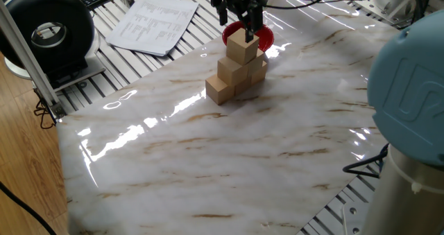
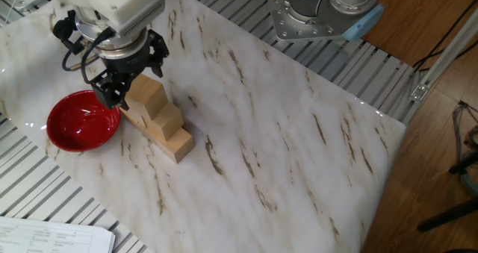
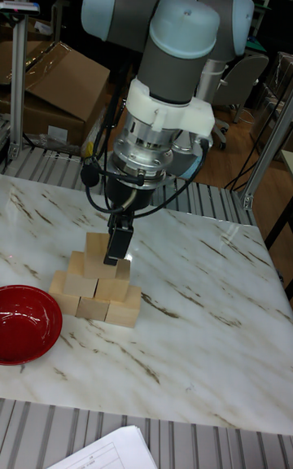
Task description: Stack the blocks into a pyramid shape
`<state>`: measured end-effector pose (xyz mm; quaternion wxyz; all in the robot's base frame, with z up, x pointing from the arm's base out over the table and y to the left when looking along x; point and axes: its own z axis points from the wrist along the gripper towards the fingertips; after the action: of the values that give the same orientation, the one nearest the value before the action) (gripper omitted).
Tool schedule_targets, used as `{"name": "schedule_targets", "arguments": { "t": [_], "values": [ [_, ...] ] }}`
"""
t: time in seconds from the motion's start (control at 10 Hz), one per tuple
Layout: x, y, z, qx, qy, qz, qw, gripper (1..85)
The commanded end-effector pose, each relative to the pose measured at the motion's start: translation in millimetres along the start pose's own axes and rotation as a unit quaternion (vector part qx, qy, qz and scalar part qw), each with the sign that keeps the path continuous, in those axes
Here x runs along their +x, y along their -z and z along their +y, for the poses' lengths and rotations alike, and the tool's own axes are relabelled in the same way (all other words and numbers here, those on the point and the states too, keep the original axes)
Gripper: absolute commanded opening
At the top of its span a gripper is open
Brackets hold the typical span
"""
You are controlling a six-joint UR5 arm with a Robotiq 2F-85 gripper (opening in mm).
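The blocks [image 1: 234,74] [image 2: 166,125] [image 3: 94,288] stand as a three-tier pyramid of light-tan wooden cubes on the marble tabletop, next to the red bowl. The top block [image 1: 243,49] [image 2: 151,95] [image 3: 95,243] sits alone on the upper tier. My gripper [image 1: 239,23] [image 2: 119,92] [image 3: 114,253] hangs right over that top block, open, with its dark fingers apart at the block's upper sides. In the tall fixed view one finger covers part of the top block. The far side of the pyramid is hidden in one fixed view.
A red bowl [image 1: 268,37] [image 2: 81,123] [image 3: 24,324] sits just behind the pyramid. Printed sheets [image 1: 155,21] and a black spool device [image 1: 47,31] lie off the marble at the left. The arm's base [image 2: 321,14] stands at the table's far edge.
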<state>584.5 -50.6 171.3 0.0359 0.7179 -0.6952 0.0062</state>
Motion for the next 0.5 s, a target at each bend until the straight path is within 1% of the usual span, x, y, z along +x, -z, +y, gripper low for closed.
{"name": "schedule_targets", "arguments": {
  "t": [0.0,0.3,0.4],
  "values": [
    [2.4,-9.9,0.9,0.009,0.008,-0.006,0.9999,85.0],
    [7.6,-14.0,-2.3,0.016,0.013,0.001,0.9998,84.7],
    [8.6,-15.1,-4.4,0.020,0.012,0.003,0.9997,81.7]
  ]
}}
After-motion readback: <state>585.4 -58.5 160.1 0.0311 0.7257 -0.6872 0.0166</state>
